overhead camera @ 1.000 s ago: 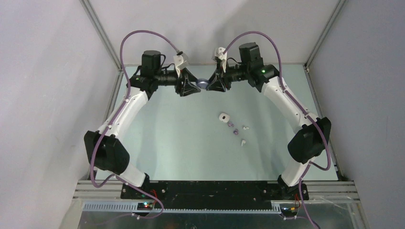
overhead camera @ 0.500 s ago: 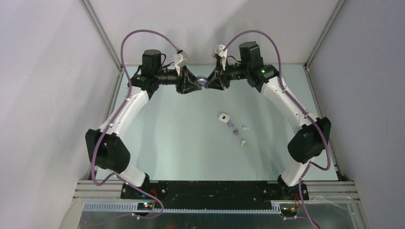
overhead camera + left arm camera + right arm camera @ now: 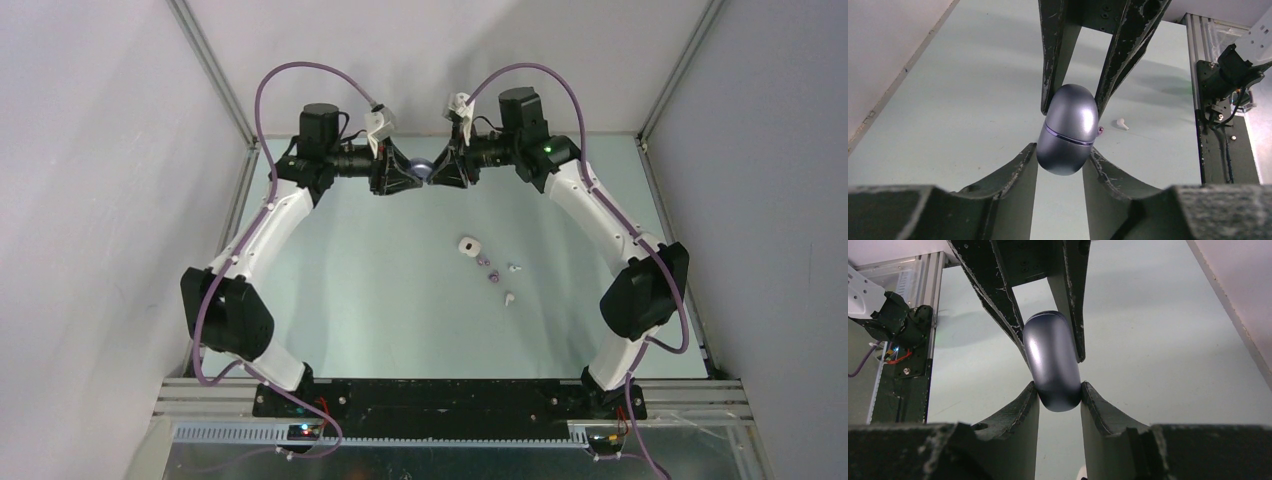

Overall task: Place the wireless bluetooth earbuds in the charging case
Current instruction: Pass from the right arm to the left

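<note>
The four earbuds lie loose on the table, a little right of centre in the top view: one purple earbud, a second purple earbud just below it, one white earbud to their right and a second white earbud lowest. A white case sits just upper left of them. Well apart, at upper centre, the purple-grey charging case hangs above the table with its seam shut. The left gripper is closing on one end and the right gripper pinches the other, fingertips facing each other.
</note>
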`<state>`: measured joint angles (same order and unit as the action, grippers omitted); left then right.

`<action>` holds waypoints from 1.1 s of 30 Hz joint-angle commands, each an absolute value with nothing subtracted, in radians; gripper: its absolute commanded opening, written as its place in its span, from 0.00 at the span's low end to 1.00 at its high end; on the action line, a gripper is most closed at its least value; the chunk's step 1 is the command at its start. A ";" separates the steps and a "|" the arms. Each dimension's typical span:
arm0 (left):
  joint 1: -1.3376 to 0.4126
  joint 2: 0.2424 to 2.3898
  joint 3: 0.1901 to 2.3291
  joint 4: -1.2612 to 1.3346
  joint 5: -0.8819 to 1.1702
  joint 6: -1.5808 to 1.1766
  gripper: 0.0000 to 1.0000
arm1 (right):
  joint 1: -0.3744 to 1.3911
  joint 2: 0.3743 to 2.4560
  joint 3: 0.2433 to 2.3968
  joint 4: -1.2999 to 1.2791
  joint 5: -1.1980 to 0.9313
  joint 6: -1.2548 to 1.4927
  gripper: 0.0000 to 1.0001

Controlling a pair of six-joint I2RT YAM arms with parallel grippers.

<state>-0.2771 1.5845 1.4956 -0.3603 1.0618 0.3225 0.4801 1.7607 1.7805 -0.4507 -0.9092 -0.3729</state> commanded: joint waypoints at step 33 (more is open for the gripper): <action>-0.277 1.601 1.508 -0.274 1.117 0.302 0.35 | 0.493 1.736 1.780 -0.476 -0.854 -0.398 0.27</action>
